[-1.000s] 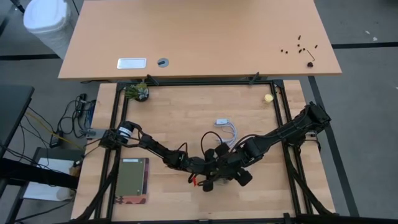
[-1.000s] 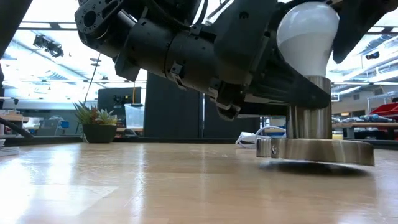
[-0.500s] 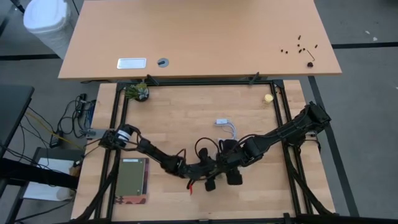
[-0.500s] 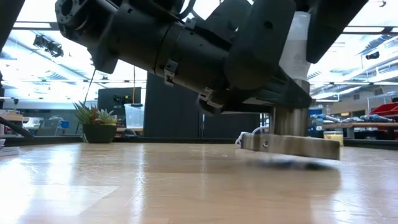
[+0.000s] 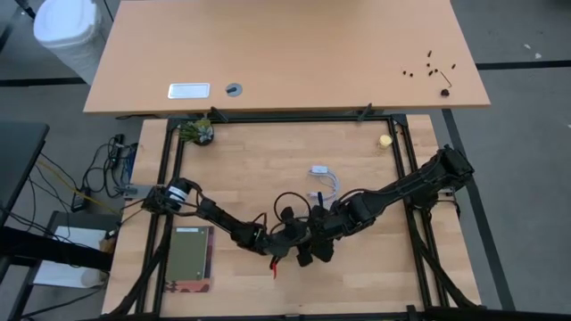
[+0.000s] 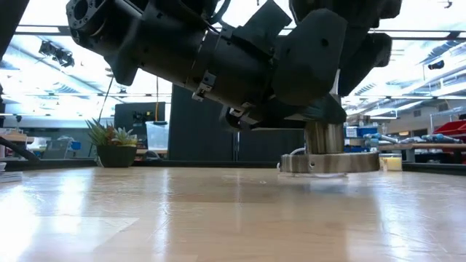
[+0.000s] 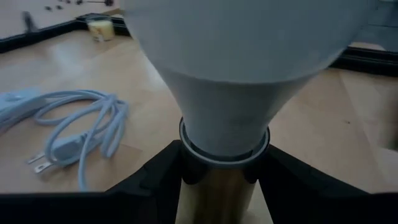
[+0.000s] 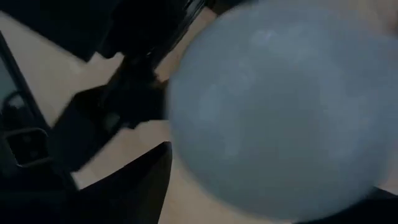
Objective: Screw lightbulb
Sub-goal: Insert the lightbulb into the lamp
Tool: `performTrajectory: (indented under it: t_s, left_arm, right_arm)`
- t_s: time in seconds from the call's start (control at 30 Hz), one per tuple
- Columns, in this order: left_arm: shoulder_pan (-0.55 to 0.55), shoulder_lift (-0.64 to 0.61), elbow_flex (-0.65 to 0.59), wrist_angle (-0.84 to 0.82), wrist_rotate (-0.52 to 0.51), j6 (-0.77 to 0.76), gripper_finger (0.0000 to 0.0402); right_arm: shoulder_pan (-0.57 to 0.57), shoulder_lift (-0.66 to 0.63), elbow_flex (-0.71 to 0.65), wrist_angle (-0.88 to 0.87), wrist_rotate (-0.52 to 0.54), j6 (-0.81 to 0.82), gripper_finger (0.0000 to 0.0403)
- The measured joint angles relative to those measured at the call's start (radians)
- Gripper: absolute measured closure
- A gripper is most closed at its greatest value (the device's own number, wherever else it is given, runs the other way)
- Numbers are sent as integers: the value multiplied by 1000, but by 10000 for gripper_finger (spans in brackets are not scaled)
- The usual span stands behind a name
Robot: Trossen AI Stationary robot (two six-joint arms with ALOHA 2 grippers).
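Note:
The white frosted lightbulb (image 7: 236, 74) stands upright in the brass stem (image 7: 217, 199) of a round metal socket base (image 6: 331, 161) near the middle of the table. My left gripper (image 5: 302, 242) reaches in level from the left, shut on that stem just under the bulb's collar. My right gripper (image 5: 319, 239) comes down from above over the bulb's globe (image 8: 280, 106), shut on it. In the high and low views the arms hide the bulb. My left gripper pinches the socket's upright stem (image 7: 214, 190) between its two fingers (image 7: 155, 180), right below the bulb's collar. The fingers come in about level from the table's left. The socket stands upright with its disc held level just above the table. My right gripper has the bulb's globe (image 8: 205, 155) between its fingers, coming steeply from above. One dark finger (image 8: 134, 186) lies beside the globe; the other shows at the picture's lower right edge. The bulb stands upright in the socket.
A coiled white cord with a plug (image 5: 326, 183) lies just beyond the socket. A potted plant (image 5: 198, 132) stands at the far left corner, a yellow candle in a glass at the far right, and a green book (image 5: 190, 259) at the near left.
Both grippers and the socket have slid a little toward the table's far side. The socket's disc was tipped up on one side and now is level. My right gripper has rolled about its own axis over the bulb and now hides it in the low view.

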Motion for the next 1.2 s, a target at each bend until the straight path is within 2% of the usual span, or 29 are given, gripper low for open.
performTrajectory:
  t_s: [0.13, 0.27, 0.6, 0.7, 0.87, 1.0, 1.2]
  left_arm:
    - [0, 0, 0, 0, -6, -6, 213]
    - [-2, 0, 0, 0, 3, -4, 213]
    - [-3, 0, 0, -7, 10, 1, 213]
    - [-4, 0, 0, -19, 12, 1, 213]
    - [-4, 0, 0, -35, 14, 0, 213]
    - [-4, 0, 0, -34, 14, 0, 213]
    - [-5, 0, 0, -35, 15, 20, 213]
  right_arm:
    - [-3, 0, 0, 2, 4, 77, 129]
    - [-3, 0, 0, 0, 4, 79, 129]
    - [41, -11, 1, -8, -121, 20, 129]
    - [86, -30, 1, -92, -45, -8, 131]
    - [187, -78, -5, -189, 184, -11, 129]
    - [233, -115, -83, -106, 243, 33, 132]
    - [299, -152, -288, 179, 331, 74, 144]
